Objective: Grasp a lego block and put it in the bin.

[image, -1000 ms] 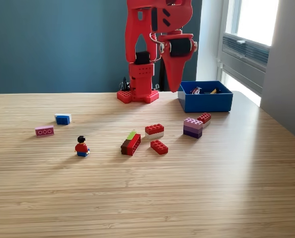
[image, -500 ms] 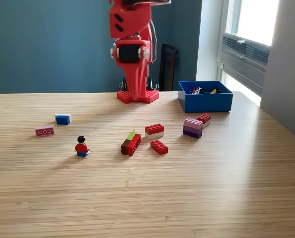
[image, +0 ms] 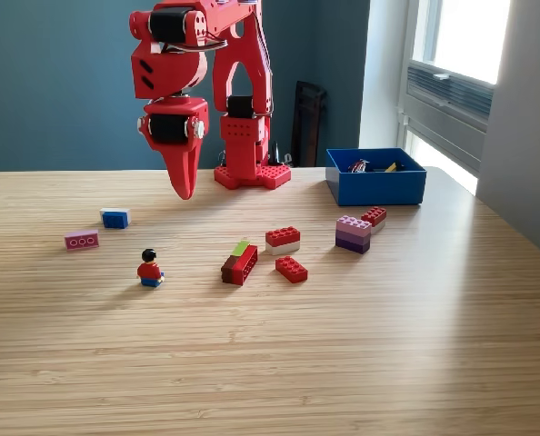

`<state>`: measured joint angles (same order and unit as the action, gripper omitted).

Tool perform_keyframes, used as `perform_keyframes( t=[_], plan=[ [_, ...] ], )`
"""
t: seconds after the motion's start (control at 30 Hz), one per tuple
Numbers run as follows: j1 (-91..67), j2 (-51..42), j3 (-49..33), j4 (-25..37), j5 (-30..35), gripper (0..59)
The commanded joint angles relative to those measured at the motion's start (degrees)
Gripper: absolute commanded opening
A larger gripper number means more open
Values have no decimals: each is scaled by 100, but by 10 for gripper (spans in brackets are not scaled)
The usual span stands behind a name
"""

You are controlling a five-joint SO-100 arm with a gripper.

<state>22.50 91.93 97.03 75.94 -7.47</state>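
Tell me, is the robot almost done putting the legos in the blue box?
Not yet. The bin already has a few small pieces inside. Right now the gripper hangs above the table with nothing in its fingers. Plenty is left: the blue block, pink piece, minifigure, red-and-white block, small red brick and purple block all sit on the table.

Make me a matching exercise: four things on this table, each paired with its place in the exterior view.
Things:
1. bin
2. minifigure
3. pink brick
4. claw

Places:
A. farthest to the view's left
B. at the view's right, near the window
C. raised above the table, touching no piece
D. on the table, left of the brown-and-red block

Pairs: 1-B, 2-D, 3-A, 4-C
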Motion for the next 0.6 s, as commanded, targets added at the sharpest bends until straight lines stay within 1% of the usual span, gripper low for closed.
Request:
perform_keyframes(
  t=[0.03,0.1,0.17,0.33,0.47,0.6],
  plan=[
    [176,158,9,-53,-387,1],
    [237,158,35,-53,-404,1],
    [290,158,44,-62,-290,1],
    [439,158,141,-246,334,1],
    [659,167,325,-422,1055,1],
    [1011,167,536,-703,1960,3]
  ],
)
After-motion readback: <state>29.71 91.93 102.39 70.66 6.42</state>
